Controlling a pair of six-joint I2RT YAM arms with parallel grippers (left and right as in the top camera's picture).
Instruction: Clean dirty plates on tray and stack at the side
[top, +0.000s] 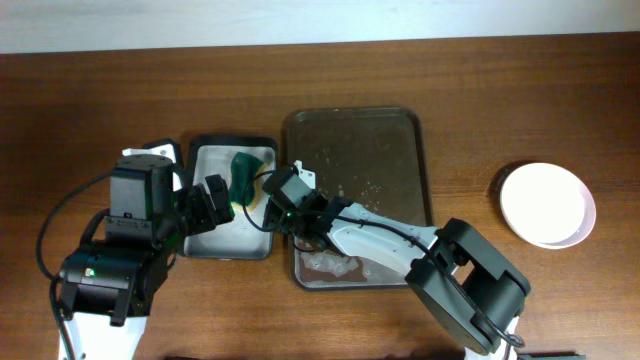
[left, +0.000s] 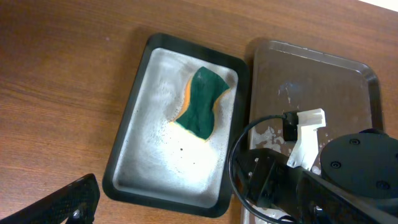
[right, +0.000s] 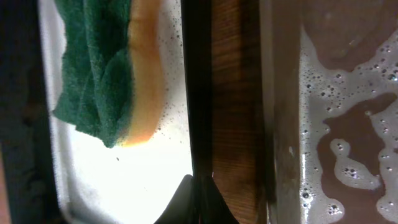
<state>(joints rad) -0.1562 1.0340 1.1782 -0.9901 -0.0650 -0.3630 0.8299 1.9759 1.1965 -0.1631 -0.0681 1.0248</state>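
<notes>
The large brown tray (top: 400, 150) lies mid-table, wet, with foam patches and no plate on it. It also shows in the left wrist view (left: 336, 81) and the right wrist view (right: 348, 74). The white plates (top: 547, 203) sit as a stack on the table at the far right; I cannot tell how many, and no red smear shows. My right gripper (top: 283, 200) (right: 198, 199) is shut on the right rim of the small sponge tray (top: 200, 245) (right: 196, 93). My left gripper (top: 215, 203) (left: 168, 214) is open and empty over that tray's left side.
A green and yellow sponge (top: 245, 175) (left: 202, 102) (right: 99, 68) lies in the grey-bottomed sponge tray (left: 124, 149), which has only a few specks. A narrow strip of wooden table separates the two trays. The right arm lies across the brown tray's front left.
</notes>
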